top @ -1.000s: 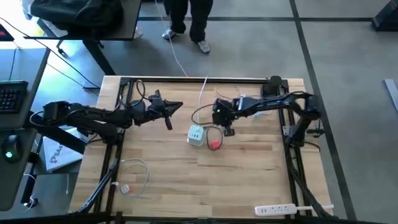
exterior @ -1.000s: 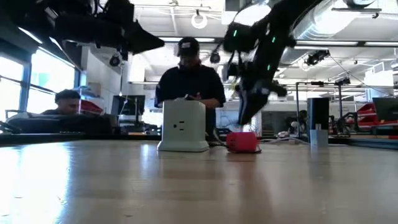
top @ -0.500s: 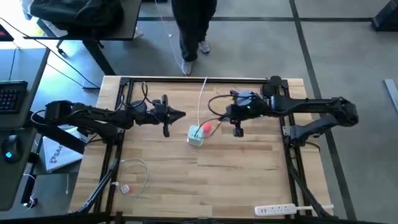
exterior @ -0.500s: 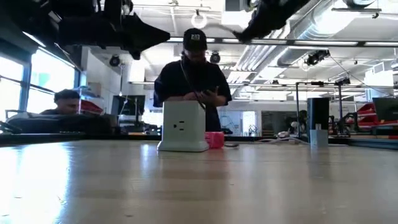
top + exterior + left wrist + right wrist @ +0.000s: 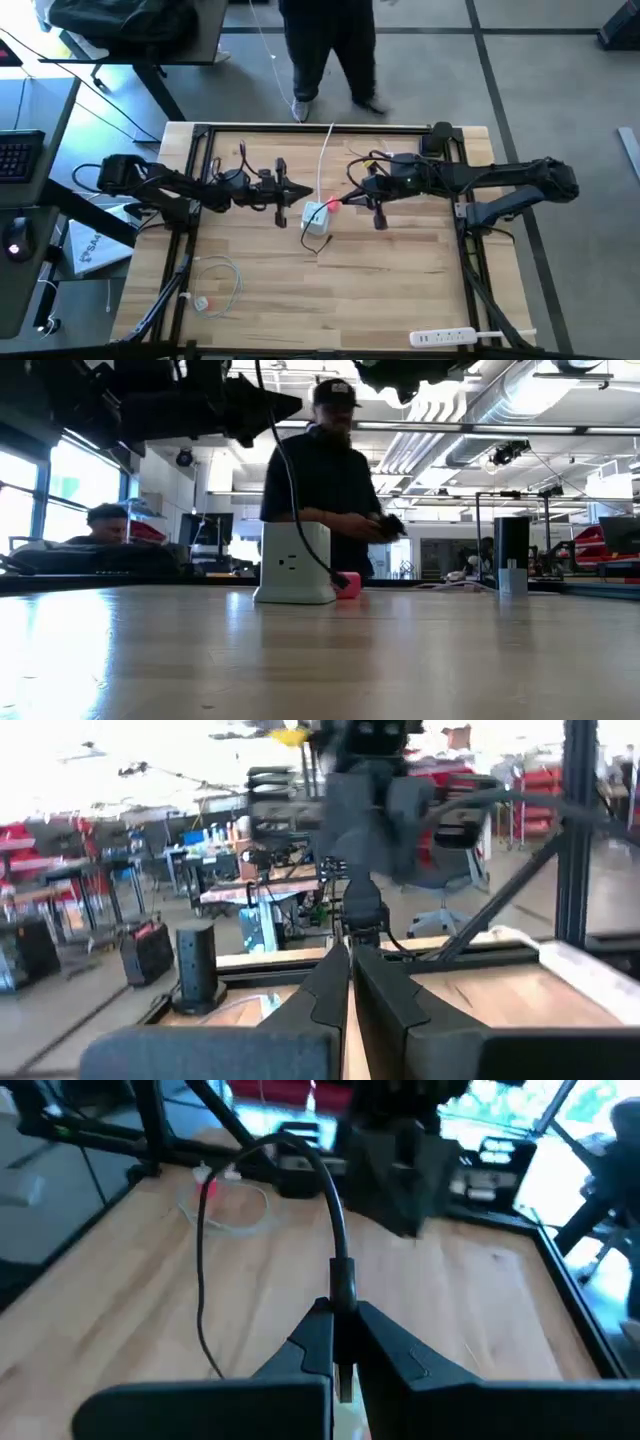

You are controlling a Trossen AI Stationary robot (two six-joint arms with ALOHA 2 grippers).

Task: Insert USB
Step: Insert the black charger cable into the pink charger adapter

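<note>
USB plug (image 5: 333, 204) is seen in the right hand, near the white charger cube (image 5: 316, 217). Its black cable (image 5: 335, 1210) loops up and away from the fingers. The left hand (image 5: 348, 960), fingers together and empty, is held near the cube, likely to brace it.

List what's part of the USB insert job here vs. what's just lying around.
Job:
- small black USB plug on thin black cable, held in the right gripper
- white charger cube
- right gripper, shut on that plug
- left gripper, shut, raised left of the cube

Lying about:
- coiled white cable
- white power strip
</note>
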